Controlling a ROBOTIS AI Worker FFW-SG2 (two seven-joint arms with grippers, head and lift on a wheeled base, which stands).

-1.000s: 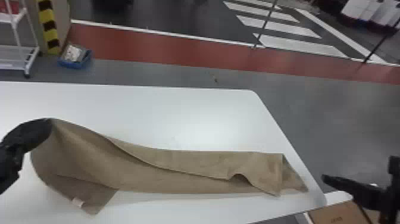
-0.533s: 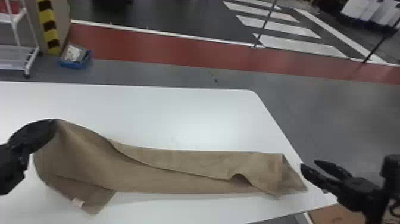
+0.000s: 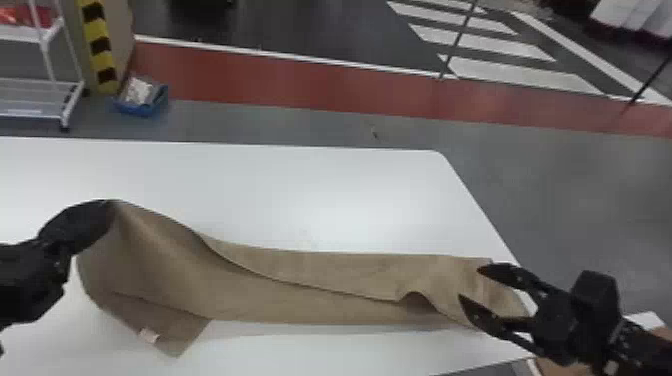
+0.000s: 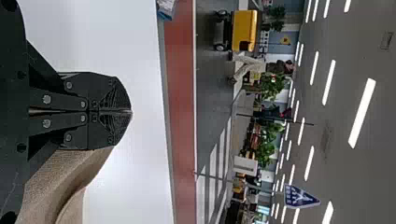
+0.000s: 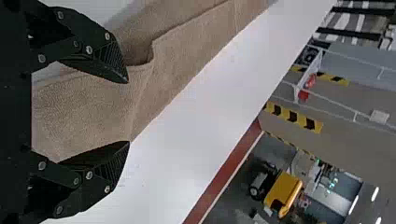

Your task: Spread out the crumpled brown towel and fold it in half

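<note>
White wire shelving stands on the grey floor at far left, with a blue plastic bin just beside it, both beyond my smooth white desk. So, left gripper first: fingers pressed together, pinching a raised bit of the brown cloth towel, which drapes down from there. Below that, a near corner lies on the desk with a little pale tag on it. From there the towel runs right in a long strip, pretty flat tbh, with a flap folded over along the far side and a small raised buckle toward the right end. Over that end I've got my right gripper, fingers spread wide, nothing between the tips. White crosswalk stripes are behind, upper right.
</note>
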